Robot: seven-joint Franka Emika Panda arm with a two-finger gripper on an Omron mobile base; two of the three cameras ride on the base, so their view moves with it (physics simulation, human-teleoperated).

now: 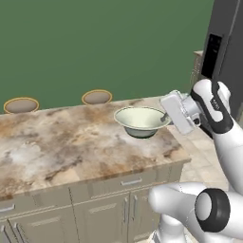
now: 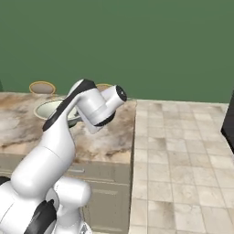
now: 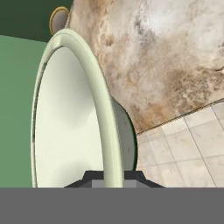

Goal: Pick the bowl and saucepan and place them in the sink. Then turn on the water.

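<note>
White arm segments fill the lower right of the left base view, rising to the gripper point(image 1: 164, 116), which is clamped on the right rim of one bowl point(image 1: 140, 121). That bowl hangs over the marble counter point(image 1: 57, 142) near its right end; whether it touches the stone cannot be told. Two brown discs with gold rims sit beyond the counter's far edge, one at the left point(image 1: 21, 105) and one nearer the middle point(image 1: 97, 97). Several cabinet fronts point(image 1: 99, 209) with pale handles run below the counter, and a dark tall appliance point(image 1: 225, 47) stands at the upper right.

From the right base view the arm crosses in front of the single bowl point(image 2: 48, 109), so just its left part shows. One gold-rimmed disc point(image 2: 42, 87) lies behind it, and a second point(image 2: 104, 86) peeks past the wrist. Tiled floor point(image 2: 183, 155) spreads to the right.

Seen from the hand, the bowl's rim point(image 3: 103, 113) runs edge-on between the two finger tips point(image 3: 94, 177), pinched tight, with the counter point(image 3: 166, 61) and floor point(image 3: 188, 144) beyond, and one disc point(image 3: 59, 18) at the top
</note>
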